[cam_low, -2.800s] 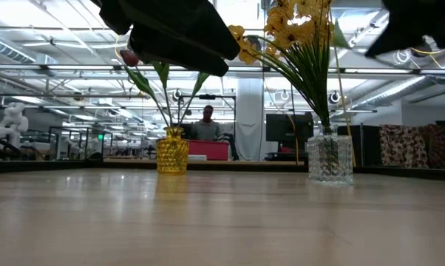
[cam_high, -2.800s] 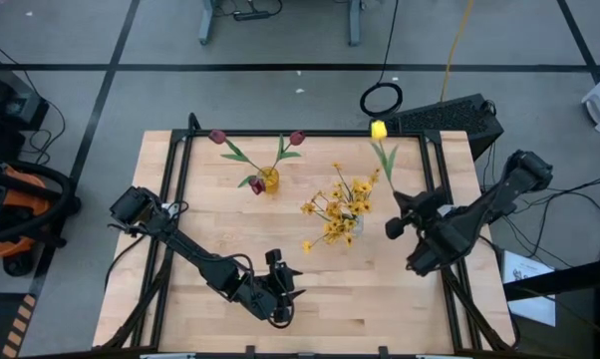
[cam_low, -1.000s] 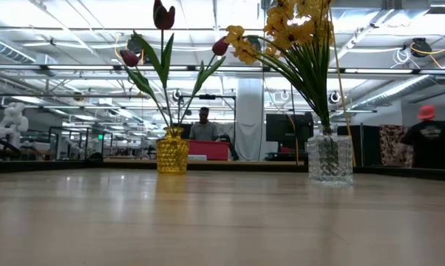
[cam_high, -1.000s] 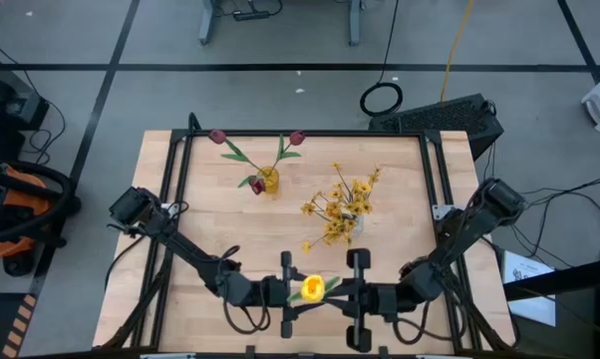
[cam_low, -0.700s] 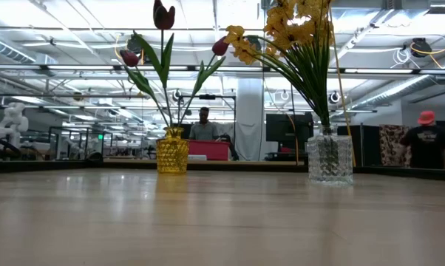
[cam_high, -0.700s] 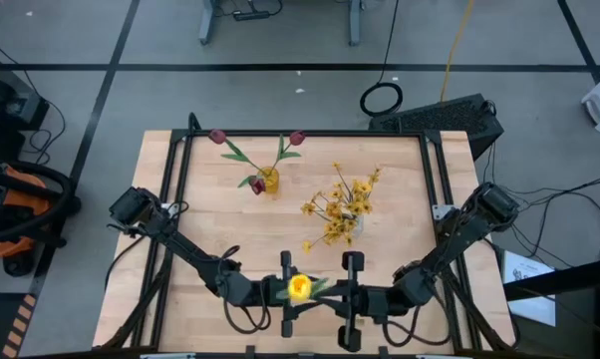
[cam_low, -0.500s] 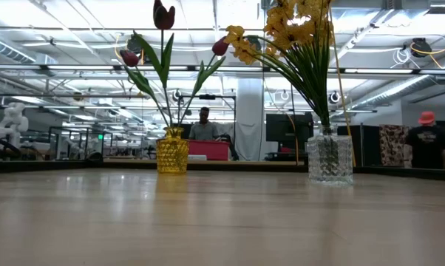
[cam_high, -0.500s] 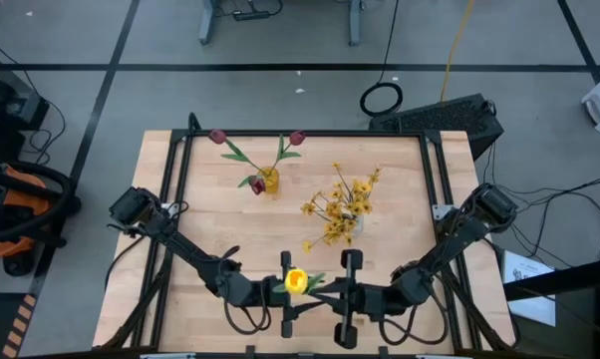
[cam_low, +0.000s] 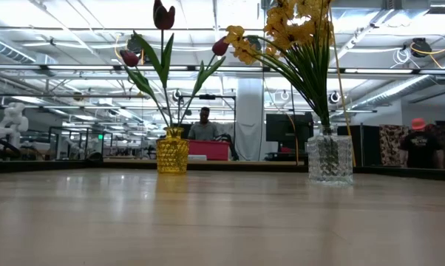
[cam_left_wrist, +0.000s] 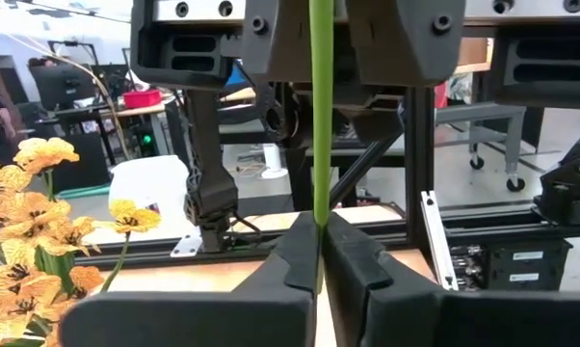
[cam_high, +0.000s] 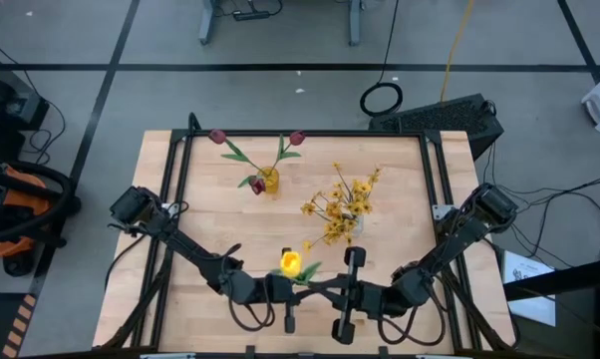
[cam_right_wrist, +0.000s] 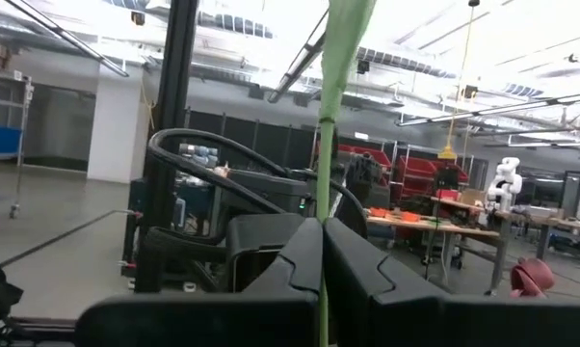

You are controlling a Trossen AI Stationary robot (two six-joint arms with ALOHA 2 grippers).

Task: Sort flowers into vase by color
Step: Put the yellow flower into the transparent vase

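Note:
The yellow tulip [cam_high: 291, 263] hangs over the table's near middle on its green stem [cam_left_wrist: 320, 116], between my two arms. My left gripper [cam_high: 302, 289] comes in from the left and my right gripper [cam_high: 326, 291] from the right. They face one another, both shut on that stem. Three dark-red tulips [cam_low: 163, 15] stand in the yellow vase [cam_high: 269, 180] at the far middle. Sprays of small yellow blossoms [cam_high: 338, 207] stand in the clear glass vase [cam_low: 330, 157] to its right. Neither gripper shows in the low view. My left gripper pinches the tulip's stem [cam_left_wrist: 320, 207] between its two fingers, coming level from the table's left and lying across the stem. The stem runs up from the fingers, clear of the table. My right gripper pinches the same stem [cam_right_wrist: 325, 193] between its two fingers, level from the table's right and across it. The stem rises from the fingers to a leaf [cam_right_wrist: 346, 24].
Dark frame rails [cam_high: 180, 199] run along the table's left, right and far edges. Bare wood [cam_high: 230, 229] lies between the vases and the grippers. People [cam_low: 205, 124] stand in the room beyond the far edge.
My left gripper has shut on the tulip's stem. My right gripper has carried the tulip toward the table's near edge and somewhat left, and the bloom has tipped toward the far edge. The vases have kept still.

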